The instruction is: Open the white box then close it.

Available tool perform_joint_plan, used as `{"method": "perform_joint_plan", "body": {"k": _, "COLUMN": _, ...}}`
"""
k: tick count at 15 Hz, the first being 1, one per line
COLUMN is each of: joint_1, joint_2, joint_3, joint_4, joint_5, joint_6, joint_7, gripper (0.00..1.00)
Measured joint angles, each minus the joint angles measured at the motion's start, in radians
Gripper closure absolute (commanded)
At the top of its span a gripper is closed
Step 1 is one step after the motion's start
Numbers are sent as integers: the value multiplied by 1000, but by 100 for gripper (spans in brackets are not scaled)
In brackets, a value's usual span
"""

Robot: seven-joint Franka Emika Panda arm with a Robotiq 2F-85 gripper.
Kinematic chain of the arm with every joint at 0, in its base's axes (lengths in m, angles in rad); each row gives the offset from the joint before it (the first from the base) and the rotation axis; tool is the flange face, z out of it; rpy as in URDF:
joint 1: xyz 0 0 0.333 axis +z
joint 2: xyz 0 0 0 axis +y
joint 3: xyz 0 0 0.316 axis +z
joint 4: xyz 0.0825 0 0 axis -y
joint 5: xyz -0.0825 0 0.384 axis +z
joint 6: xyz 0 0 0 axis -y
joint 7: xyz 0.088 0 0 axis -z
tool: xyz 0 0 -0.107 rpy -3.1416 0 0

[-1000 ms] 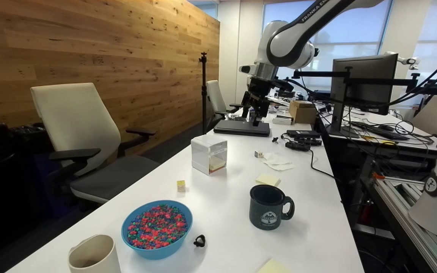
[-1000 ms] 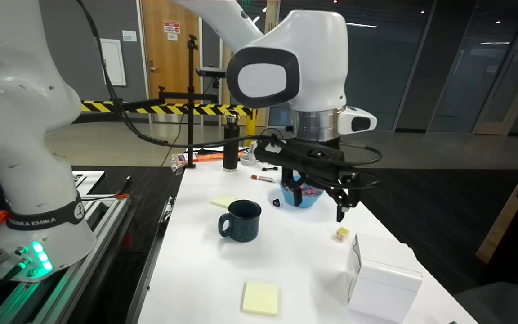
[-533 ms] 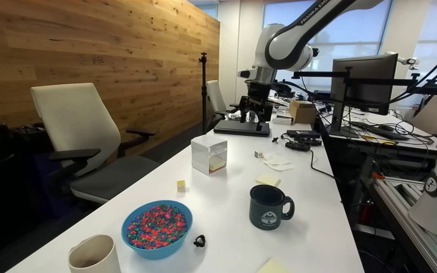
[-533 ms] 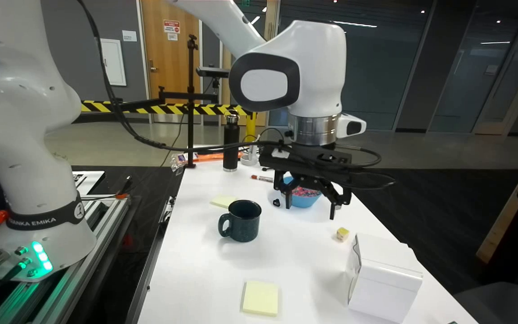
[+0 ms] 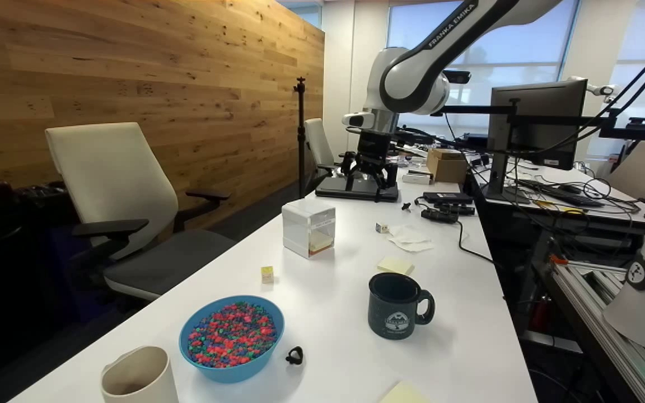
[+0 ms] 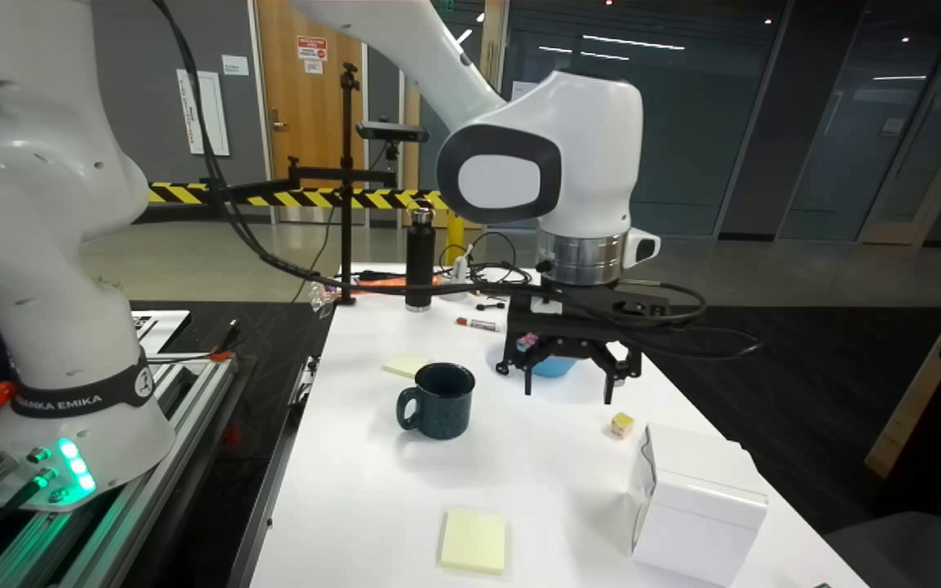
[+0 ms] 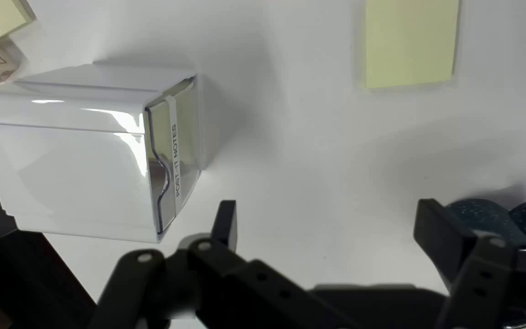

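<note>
The white box (image 7: 80, 183) stood upright on the desk (image 5: 328, 319), near one long edge: small, roughly cube-shaped, its faces plain glossy white, with a thin seam crossing the top. It looked closed, the top lying flat. One face was a clear panel (image 5: 322, 233), which in an exterior view pointed to four o'clock; it had a wavy upper edge and a narrow strip (image 7: 175, 151) printed POST-IT NOTES, and pale yellow showed through it. In the wrist view the box lay at nine o'clock, that panel facing three. In an exterior view it stood between four and five o'clock, a plain white side (image 6: 695, 535) toward six.
</note>
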Motion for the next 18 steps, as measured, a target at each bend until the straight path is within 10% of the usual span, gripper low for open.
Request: {"method": "perform_joint_plan", "body": {"k": 18, "joint_1": -76, "joint_2": 176, "joint_3": 87, "joint_4": 163, "joint_5": 5, "joint_6": 0, "joint_7": -109, "gripper": 0}}
